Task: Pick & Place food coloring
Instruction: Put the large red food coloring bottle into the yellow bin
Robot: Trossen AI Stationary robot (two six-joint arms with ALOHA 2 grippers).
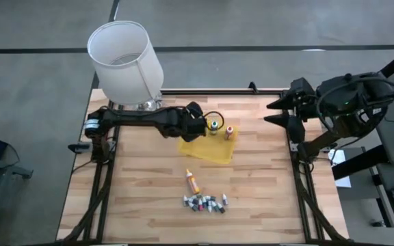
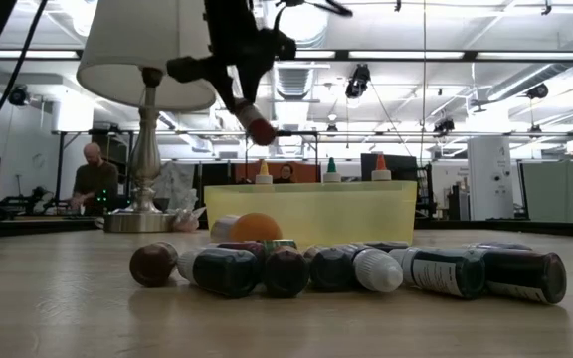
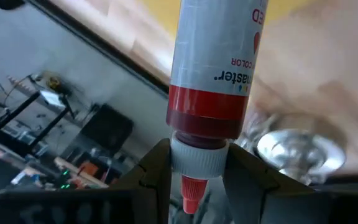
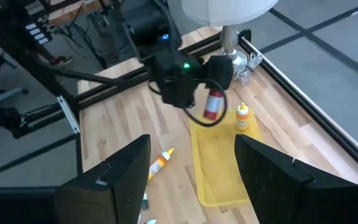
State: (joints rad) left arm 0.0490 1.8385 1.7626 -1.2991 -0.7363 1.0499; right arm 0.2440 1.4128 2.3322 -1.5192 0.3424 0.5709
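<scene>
My left gripper [image 1: 204, 125] hangs over the far left corner of the yellow tray [image 1: 214, 152], shut on a red food coloring bottle [image 4: 214, 104]. Other small bottles [image 2: 332, 169] stand upright in the tray, and only their pointed tips show above its wall. An orange bottle [image 1: 192, 181] lies on its side on the table in front of the tray. A row of tiny mixed-colour vials [image 1: 204, 203] lies nearer the front edge. My right gripper [image 4: 191, 180] is open and raised by the table's right edge. My left gripper pinches the red bottle at its white cap [image 3: 197, 155], one finger [image 3: 154, 174] on each side. The fingers slant down from the table's left. The bottle's body reaches out beyond the fingertips, tilted, with its base [image 2: 260, 129] lowest and clear above the tray.
A white-shaded lamp [image 1: 125, 58] on a metal base stands at the table's far left corner, close behind my left arm. Bare wood lies to the left and right of the vials. A person [image 2: 93, 179] sits in the room beyond the table.
</scene>
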